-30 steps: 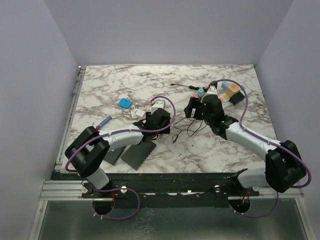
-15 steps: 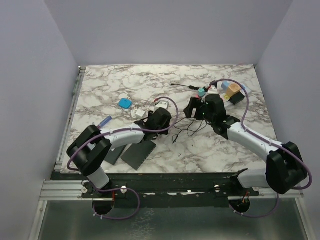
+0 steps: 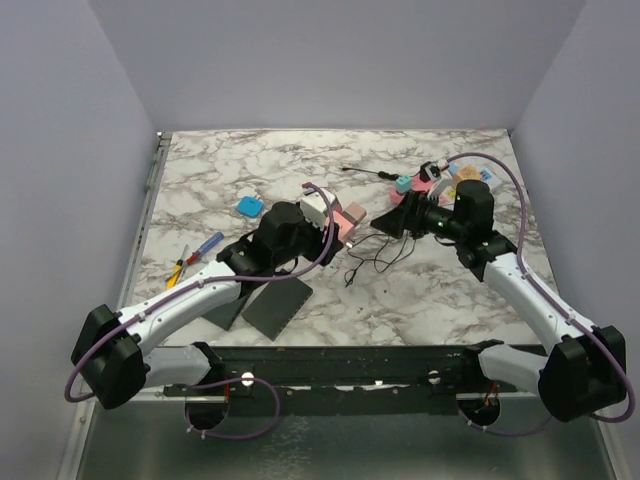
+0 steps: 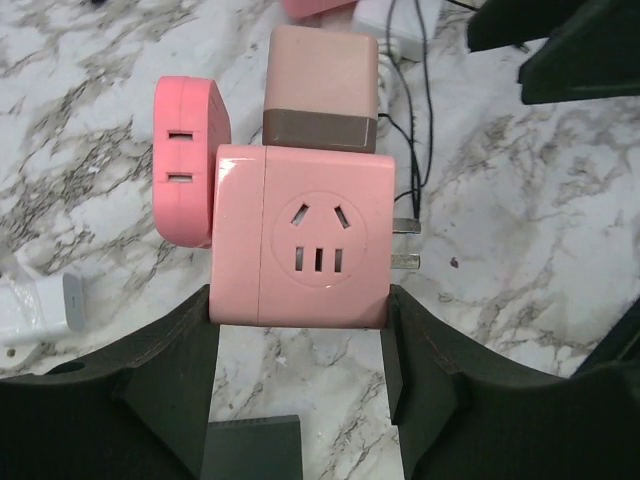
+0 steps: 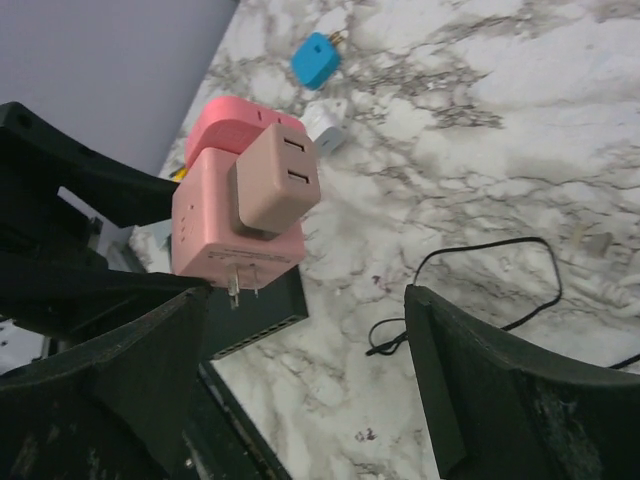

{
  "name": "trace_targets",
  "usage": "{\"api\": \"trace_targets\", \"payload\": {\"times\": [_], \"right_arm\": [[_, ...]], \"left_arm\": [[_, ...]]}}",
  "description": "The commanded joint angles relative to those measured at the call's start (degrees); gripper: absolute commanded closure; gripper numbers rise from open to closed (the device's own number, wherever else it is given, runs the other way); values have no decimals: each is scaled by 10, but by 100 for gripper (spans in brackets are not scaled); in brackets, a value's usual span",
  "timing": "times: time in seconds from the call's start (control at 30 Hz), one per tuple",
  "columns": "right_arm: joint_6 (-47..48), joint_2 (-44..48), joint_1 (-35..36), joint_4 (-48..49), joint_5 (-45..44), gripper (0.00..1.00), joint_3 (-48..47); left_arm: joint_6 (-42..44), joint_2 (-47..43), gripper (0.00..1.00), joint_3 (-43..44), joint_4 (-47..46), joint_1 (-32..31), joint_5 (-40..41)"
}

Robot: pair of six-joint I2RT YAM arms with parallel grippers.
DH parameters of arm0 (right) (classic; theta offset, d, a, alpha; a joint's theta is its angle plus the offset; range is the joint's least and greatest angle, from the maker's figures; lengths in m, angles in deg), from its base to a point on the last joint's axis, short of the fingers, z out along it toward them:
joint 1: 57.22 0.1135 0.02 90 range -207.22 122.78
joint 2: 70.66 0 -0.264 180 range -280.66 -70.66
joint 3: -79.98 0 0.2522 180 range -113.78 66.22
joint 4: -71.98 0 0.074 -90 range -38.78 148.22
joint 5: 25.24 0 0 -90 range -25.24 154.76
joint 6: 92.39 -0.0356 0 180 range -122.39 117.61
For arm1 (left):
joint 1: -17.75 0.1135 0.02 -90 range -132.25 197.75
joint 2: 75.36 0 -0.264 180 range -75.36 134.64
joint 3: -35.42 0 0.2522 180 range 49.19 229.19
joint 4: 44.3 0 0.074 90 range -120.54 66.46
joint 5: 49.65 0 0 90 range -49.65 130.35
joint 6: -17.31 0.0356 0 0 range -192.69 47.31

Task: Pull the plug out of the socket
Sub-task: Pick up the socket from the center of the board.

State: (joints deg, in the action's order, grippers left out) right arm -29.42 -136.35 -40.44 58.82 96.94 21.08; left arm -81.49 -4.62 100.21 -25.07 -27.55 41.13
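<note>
Pink cube socket (image 4: pixel 300 250) is clamped in the left gripper (image 4: pixel 298 315); beige plug (image 4: pixel 322 90), just ahead of the wide-spread, empty right gripper (image 5: pixel 310 350), is not yet pulled out

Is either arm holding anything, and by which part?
The left gripper clamps the pink cube socket by its two opposite side faces. The right gripper is open, holding nothing.
</note>
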Motion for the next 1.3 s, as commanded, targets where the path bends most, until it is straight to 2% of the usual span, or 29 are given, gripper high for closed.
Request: {"api": "trace_targets", "payload": {"times": [0.0,0.1,0.17,0.33,0.53,0.77,0.87,0.97,1.1,1.27], "right_arm": [[-98,-15,-11,57,153,15,7],[-196,-37,-11,160,209,17,39],[-233,-45,-11,211,217,19,64],[-188,-49,-9,133,192,20,50],[-203,-82,3,163,209,25,41],[-235,-105,12,224,218,60,53],[-236,-107,12,232,214,83,56],[-238,-107,12,245,209,97,63],[-208,-94,13,227,188,100,63],[-114,-72,37,101,110,100,25]], "left_arm": [[69,-41,100,-29,-48,0,-109],[70,-60,100,-49,-71,0,-132],[67,-70,100,-58,-84,0,-145],[57,-83,100,-73,-102,0,-156],[52,-74,100,-73,-106,0,-170],[60,-65,100,-78,-105,0,-162],[68,-56,100,-77,-101,0,-152],[75,-48,100,-75,-94,-1,-140],[78,-36,100,-69,-83,0,-128],[73,-20,100,-57,-76,1,-124]]}}
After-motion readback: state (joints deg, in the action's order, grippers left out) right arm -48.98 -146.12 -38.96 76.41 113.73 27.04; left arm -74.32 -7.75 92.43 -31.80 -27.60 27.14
